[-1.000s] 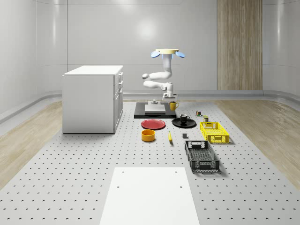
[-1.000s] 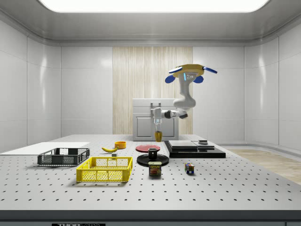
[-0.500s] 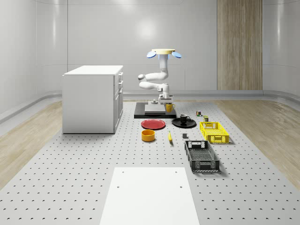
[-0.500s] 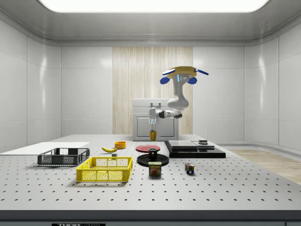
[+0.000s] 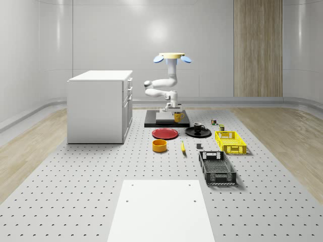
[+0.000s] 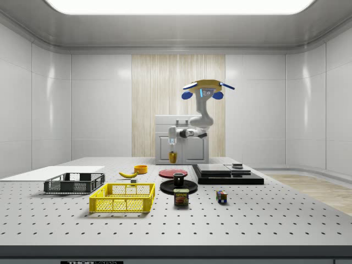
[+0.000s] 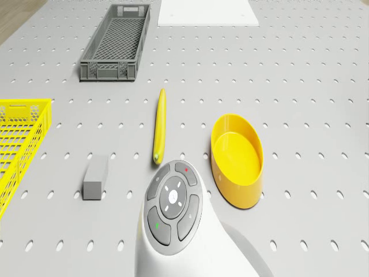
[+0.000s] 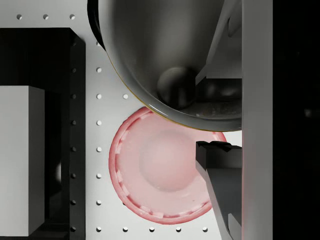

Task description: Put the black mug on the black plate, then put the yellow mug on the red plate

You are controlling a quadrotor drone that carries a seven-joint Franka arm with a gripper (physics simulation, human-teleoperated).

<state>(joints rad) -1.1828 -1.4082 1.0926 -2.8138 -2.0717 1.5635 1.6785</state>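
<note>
Since a second ago, drone (image 5: 170, 57) and arm have drifted toward the whole-scene view's left, carrying the yellow mug (image 5: 177, 117) off the black platform's (image 5: 167, 122) right edge toward the red plate (image 5: 165, 133). Hovering high above that platform, the drone hangs its gripper (image 6: 172, 150) downward, fingers (image 8: 223, 185) closed on the mug's rim, the cup held in the air above and just to the right of the plate. To the right, the black mug (image 5: 197, 127) sits on the black plate (image 5: 198, 132).
</note>
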